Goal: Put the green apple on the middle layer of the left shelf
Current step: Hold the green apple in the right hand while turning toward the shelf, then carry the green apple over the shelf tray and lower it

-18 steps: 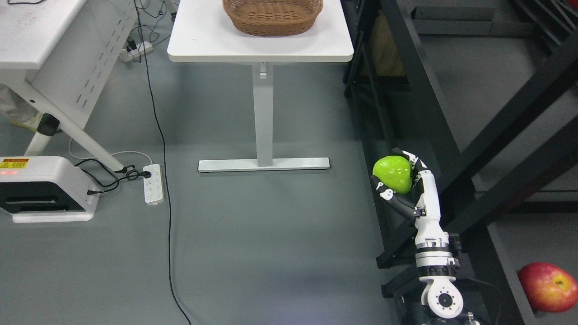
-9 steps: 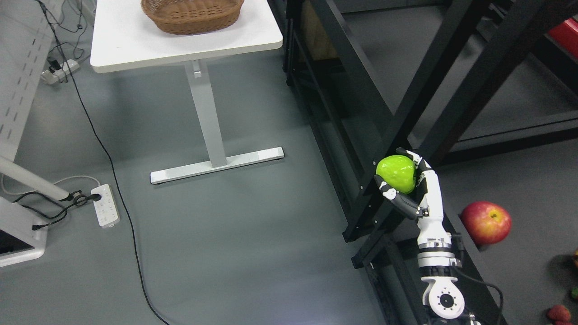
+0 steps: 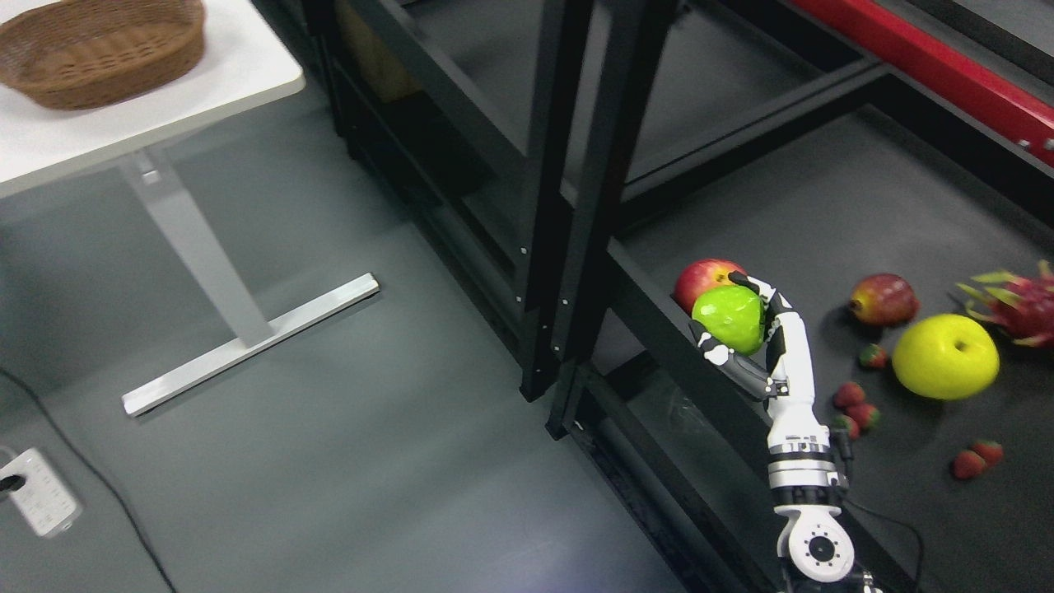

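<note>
Glossy bright green, the round green apple point(image 3: 728, 319) sits right of the frame's centre, cupped in the robot's white-and-black right hand point(image 3: 751, 333), whose fingers point(image 3: 710, 346) curl around its underside and far side while the arm rises from the bottom edge, right of the middle. The apple is held up in front of the black metal shelf frame point(image 3: 576, 247), over the near edge of a dark grey shelf surface. Just behind it, partly hidden, lies a red apple point(image 3: 700, 278). Further right on the same surface are a small dark red fruit point(image 3: 883, 299), a large yellow apple point(image 3: 945, 356), a pink dragon fruit point(image 3: 1017, 301) at the right edge and several scattered strawberries point(image 3: 856, 408). In the upper left, a brown woven basket point(image 3: 99, 49) stands on a white table point(image 3: 148, 123).
</note>
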### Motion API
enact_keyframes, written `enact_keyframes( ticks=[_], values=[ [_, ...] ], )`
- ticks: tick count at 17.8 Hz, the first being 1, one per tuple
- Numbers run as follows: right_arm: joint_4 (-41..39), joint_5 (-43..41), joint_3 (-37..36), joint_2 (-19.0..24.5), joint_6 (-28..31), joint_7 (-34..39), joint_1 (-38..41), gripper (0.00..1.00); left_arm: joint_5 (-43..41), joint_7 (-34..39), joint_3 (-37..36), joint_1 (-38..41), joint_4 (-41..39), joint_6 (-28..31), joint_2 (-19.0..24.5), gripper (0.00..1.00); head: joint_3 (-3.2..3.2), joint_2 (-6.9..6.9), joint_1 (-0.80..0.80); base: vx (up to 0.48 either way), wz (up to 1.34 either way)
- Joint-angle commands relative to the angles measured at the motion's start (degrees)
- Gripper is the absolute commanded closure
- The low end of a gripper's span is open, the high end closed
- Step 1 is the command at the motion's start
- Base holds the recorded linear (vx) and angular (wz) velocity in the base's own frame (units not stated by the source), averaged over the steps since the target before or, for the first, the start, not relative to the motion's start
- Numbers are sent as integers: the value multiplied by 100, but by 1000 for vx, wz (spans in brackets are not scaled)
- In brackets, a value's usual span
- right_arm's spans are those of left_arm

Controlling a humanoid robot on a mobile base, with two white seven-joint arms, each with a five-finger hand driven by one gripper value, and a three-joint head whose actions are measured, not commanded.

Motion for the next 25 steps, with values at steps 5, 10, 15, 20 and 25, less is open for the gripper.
enact_keyframes(
  ticks=[5, 10, 15, 20, 25],
  values=[
    [46, 25, -583, -100, -184, 51, -8, 100, 0, 0, 0, 0, -1, 0, 100, 0, 0, 0, 0, -27, -995],
    [37, 25, -820, -100, -167, -37, -17, 100, 0, 0, 0, 0, -1, 0, 100, 0, 0, 0, 0, 47, -774],
    [46, 16, -1154, -100, -158, -46, 9, 100, 0, 0, 0, 0, -1, 0, 100, 0, 0, 0, 0, 93, -435],
    [46, 25, -1146, -100, -27, -46, -96, 100, 0, 0, 0, 0, -1, 0, 100, 0, 0, 0, 0, 153, -316],
    [64, 77, -962, -100, 53, -20, -245, 100, 0, 0, 0, 0, -1, 0, 100, 0, 0, -1, 0, 166, -171]
  ],
)
